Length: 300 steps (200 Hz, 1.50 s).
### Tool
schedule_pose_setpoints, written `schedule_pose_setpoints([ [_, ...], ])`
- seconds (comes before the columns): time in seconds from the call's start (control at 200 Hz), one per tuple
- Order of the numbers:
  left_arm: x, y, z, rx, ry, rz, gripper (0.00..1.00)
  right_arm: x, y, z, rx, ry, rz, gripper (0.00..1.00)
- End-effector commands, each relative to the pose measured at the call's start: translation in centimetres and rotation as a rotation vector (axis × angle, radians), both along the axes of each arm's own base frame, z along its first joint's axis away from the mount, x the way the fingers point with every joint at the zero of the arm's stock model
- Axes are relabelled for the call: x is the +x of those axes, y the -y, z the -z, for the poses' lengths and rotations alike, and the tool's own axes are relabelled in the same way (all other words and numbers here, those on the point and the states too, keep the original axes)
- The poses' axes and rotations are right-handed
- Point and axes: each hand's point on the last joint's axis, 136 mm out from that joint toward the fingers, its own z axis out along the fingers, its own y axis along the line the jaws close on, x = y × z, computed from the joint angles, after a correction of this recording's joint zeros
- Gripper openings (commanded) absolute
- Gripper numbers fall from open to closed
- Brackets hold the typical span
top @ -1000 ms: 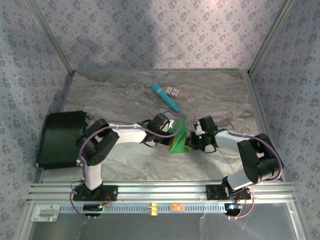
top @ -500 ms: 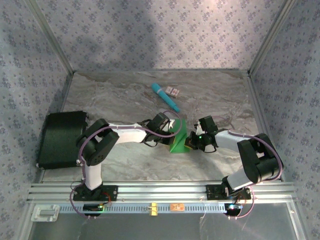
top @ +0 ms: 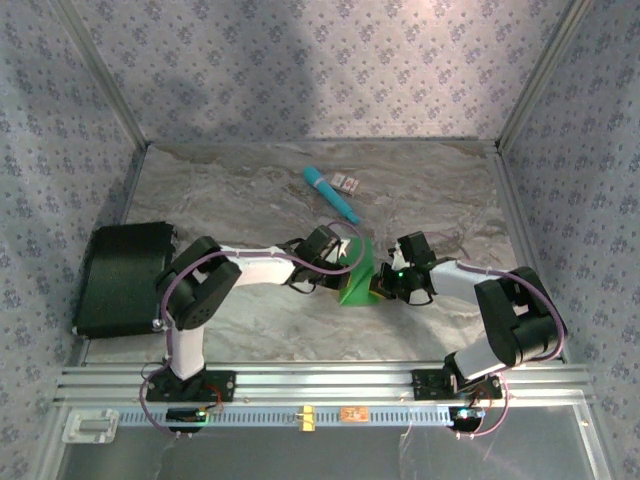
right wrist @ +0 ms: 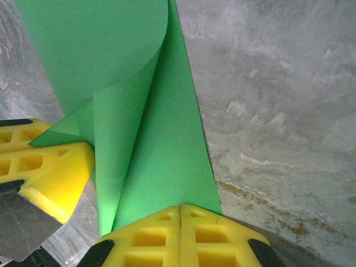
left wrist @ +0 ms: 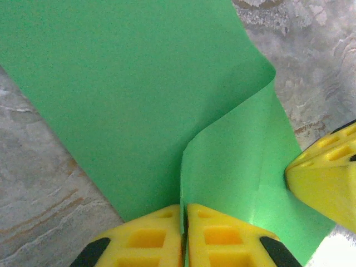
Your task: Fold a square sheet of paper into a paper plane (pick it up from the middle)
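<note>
Green and thin, the square sheet of paper [top: 355,275] lies partly folded between the two arms near the middle of the marble table [top: 230,190], a little nearer the arms than the teal stick [top: 332,195]; the left gripper [left wrist: 183,214] is clamped on one edge of it, the right gripper [right wrist: 181,214] shut and pressing on top of it near the opposite edge, only the left jaws with paper between; the bend looks soft, a curl rather than a crease; to do this well, I judge, the pinch and the press should hold firm while the edges are brought level, then laid on the marble and pressed along the bend without twisting or tearing.
</note>
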Motion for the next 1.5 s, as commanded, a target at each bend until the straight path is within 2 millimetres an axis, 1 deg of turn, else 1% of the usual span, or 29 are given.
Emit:
schedule_pose_setpoints([
  [0.0, 0.1, 0.1, 0.5, 0.019, -0.005, 0.011, 0.11, -1.1, 1.7, 1.8, -0.090, -0.061, 0.018, 0.00],
  [0.14, 0.0, 0.0, 0.9, 0.026, -0.015, 0.012, 0.10, -1.0, 1.7, 1.6, -0.087, -0.057, 0.020, 0.00],
  [0.225, 0.0, -0.3, 1.1, 0.040, -0.015, 0.007, 0.10, -0.7, 1.5, 1.1, -0.077, -0.038, 0.019, 0.00],
  [0.29, -0.2, -0.6, 1.2, 0.040, -0.019, 0.001, 0.10, -0.3, 1.3, 0.4, -0.059, -0.010, 0.021, 0.00],
  [0.47, -0.6, -0.4, 1.4, 0.022, -0.058, -0.020, 0.08, 1.3, 0.6, -2.7, 0.016, 0.102, 0.044, 0.01],
  [0.585, -0.7, -0.5, 1.1, 0.013, -0.064, -0.038, 0.08, 1.7, 0.4, -3.8, 0.054, 0.129, 0.056, 0.00],
  [0.755, -0.9, -0.3, 0.9, 0.006, -0.080, -0.059, 0.08, 1.8, -0.1, -4.3, 0.108, 0.128, 0.069, 0.00],
  [0.989, -1.4, 0.0, 1.0, 0.009, -0.101, -0.081, 0.08, 1.7, -0.3, -4.0, 0.135, 0.115, 0.086, 0.00],
  [1.154, -1.5, -0.2, 1.0, 0.023, -0.100, -0.089, 0.08, 1.7, -0.4, -3.8, 0.142, 0.110, 0.094, 0.00],
  [1.274, -1.5, 0.0, 0.9, 0.016, -0.099, -0.083, 0.08, 1.8, -1.2, -3.8, 0.168, 0.110, 0.079, 0.00],
  [1.374, -1.4, 0.0, 0.9, 0.018, -0.096, -0.085, 0.08, 2.0, -1.6, -3.4, 0.164, 0.109, 0.074, 0.00],
  [1.494, -1.4, 0.1, 1.0, 0.018, -0.097, -0.083, 0.08, 2.4, -2.7, -3.3, 0.193, 0.114, 0.057, 0.00],
])
